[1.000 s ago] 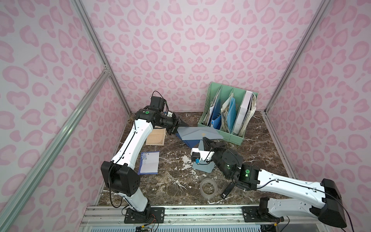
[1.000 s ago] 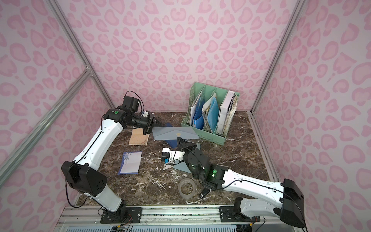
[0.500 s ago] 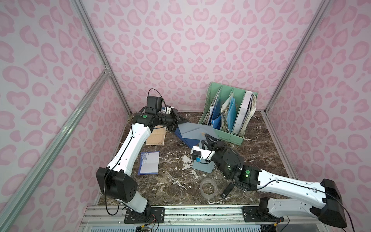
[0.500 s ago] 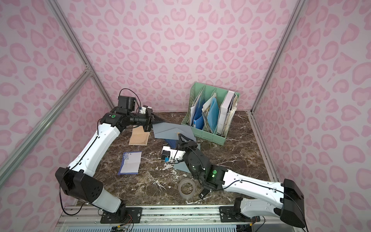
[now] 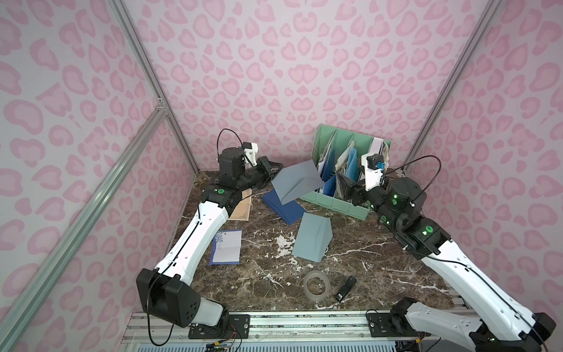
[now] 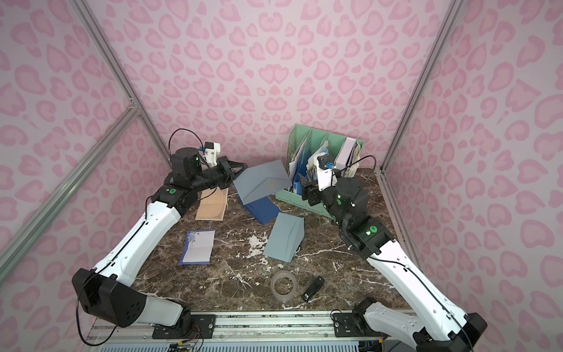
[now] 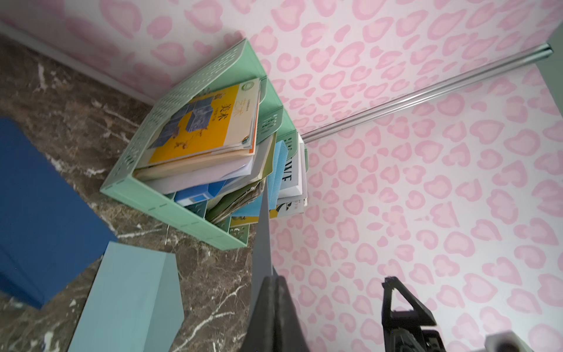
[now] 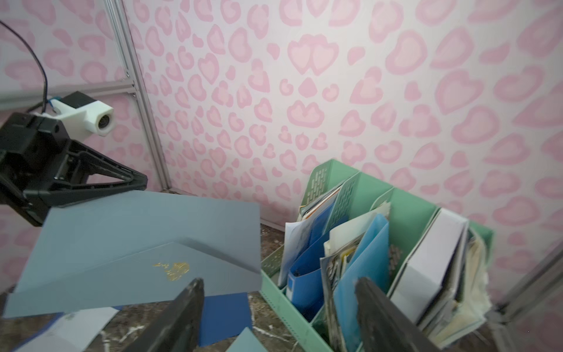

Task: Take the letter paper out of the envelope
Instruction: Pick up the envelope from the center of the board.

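A grey-blue envelope (image 5: 297, 183) (image 6: 262, 186) with a gold mark (image 8: 175, 269) hangs tilted above the back of the table. My left gripper (image 5: 274, 172) (image 6: 237, 175) (image 7: 275, 282) is shut on its left corner; in the left wrist view the envelope (image 7: 264, 231) shows only edge-on. My right gripper (image 5: 348, 187) (image 6: 307, 190) (image 8: 280, 307) is open and holds nothing, raised in front of the file rack to the envelope's right. A white letter paper (image 5: 225, 251) (image 6: 198, 247) with a blue border lies flat on the table at the left. No paper shows at the held envelope.
A dark blue envelope (image 5: 283, 207) lies under the lifted one, a teal envelope (image 5: 312, 237) in front of it. The green file rack (image 5: 335, 202) (image 8: 283, 301) full of books stands back right. A tan card (image 5: 242, 207), tape roll (image 5: 316, 286) and black stick (image 5: 345, 288) lie about.
My left gripper has raised the grey-blue envelope higher and tilted it. My right gripper has opened and swung from the table's middle up and right to the file rack.
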You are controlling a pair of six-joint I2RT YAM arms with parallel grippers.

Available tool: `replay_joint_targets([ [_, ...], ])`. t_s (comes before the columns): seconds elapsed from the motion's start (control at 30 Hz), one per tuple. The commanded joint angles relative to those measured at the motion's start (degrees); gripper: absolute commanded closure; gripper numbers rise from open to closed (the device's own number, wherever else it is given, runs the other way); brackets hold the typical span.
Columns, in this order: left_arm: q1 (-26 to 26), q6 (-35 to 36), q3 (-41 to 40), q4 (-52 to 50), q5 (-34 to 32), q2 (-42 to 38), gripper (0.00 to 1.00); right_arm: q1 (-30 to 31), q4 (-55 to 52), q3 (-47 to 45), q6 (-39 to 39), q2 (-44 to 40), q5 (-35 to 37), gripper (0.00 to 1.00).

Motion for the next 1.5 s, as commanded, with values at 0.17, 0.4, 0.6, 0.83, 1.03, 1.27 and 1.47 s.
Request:
replay_joint_targets([
  [0.17, -4.30, 11.81, -3.04, 16.03, -1.18, 1.02, 1.00, -9.65, -12.72, 3.75, 41.19, 7.04, -23.29, 0.19],
  [0.4, -7.94, 20.36, -1.86, 13.78, 2.70, 1.47, 1.00, -16.17, -13.80, 2.38, 60.06, 9.39, -31.37, 0.17],
  [0.6, -9.62, 23.99, -0.75, 9.23, 4.05, 1.57, 1.00, -16.63, -8.36, 0.39, 72.92, 11.14, -36.40, 0.16],
  [0.83, -10.63, 23.33, -1.16, 9.89, 3.91, 1.70, 1.00, -14.16, -4.17, -1.65, 78.33, 13.06, -38.81, 0.17],
  [1.03, -10.81, 22.42, -0.58, 10.37, 3.73, 1.95, 1.00, -12.15, -0.51, -4.45, 81.98, 12.82, -39.69, 0.28],
  [1.27, -10.98, 21.63, -0.41, 10.75, 3.91, 2.26, 1.00, -11.88, 2.89, -6.39, 85.04, 12.20, -39.96, 0.49],
  [1.47, -11.05, 21.27, -0.12, 10.59, 3.88, 2.36, 1.00, -11.79, 3.46, -7.24, 85.69, 11.35, -38.93, 0.96],
])
